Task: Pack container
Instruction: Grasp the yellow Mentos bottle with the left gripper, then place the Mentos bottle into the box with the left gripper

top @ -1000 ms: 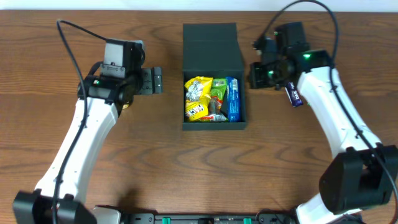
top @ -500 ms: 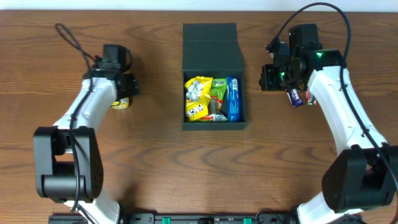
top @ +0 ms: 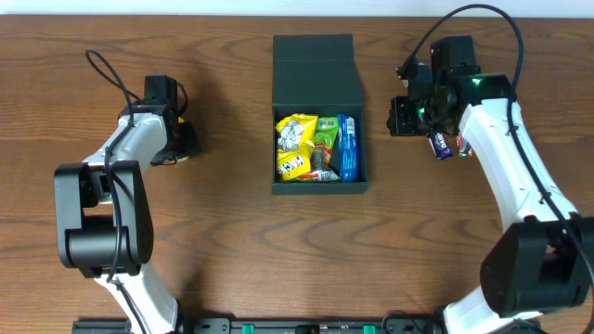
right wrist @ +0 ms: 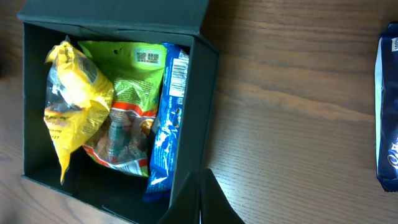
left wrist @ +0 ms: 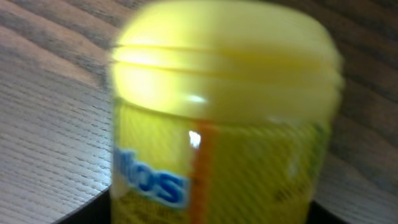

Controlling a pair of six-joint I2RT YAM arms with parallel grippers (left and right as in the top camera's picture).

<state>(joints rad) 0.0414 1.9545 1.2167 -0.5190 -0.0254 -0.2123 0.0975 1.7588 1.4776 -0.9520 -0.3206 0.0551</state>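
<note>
The container (top: 319,186) is a dark green-black box, open at the table's middle, with its flap lid folded back. It holds a yellow packet (top: 295,145), a green packet (top: 325,139) and a blue packet (top: 347,147). It also shows in the right wrist view (right wrist: 200,106). My left gripper (top: 181,141) is at the far left, around a yellow-lidded jar (left wrist: 224,118) that fills its blurred view, with dark fingers on either side. My right gripper (right wrist: 202,183) is shut and empty, just right of the container.
A loose dark blue packet (top: 440,145) lies on the wood right of the container, beside my right arm, and shows at the right wrist view's edge (right wrist: 387,118). The jar (top: 173,156) lies on its side on the table far left of the container.
My left arm swung away from the container to the far left and closed in on the yellow jar. My right arm moved slightly right early on, then held still.
</note>
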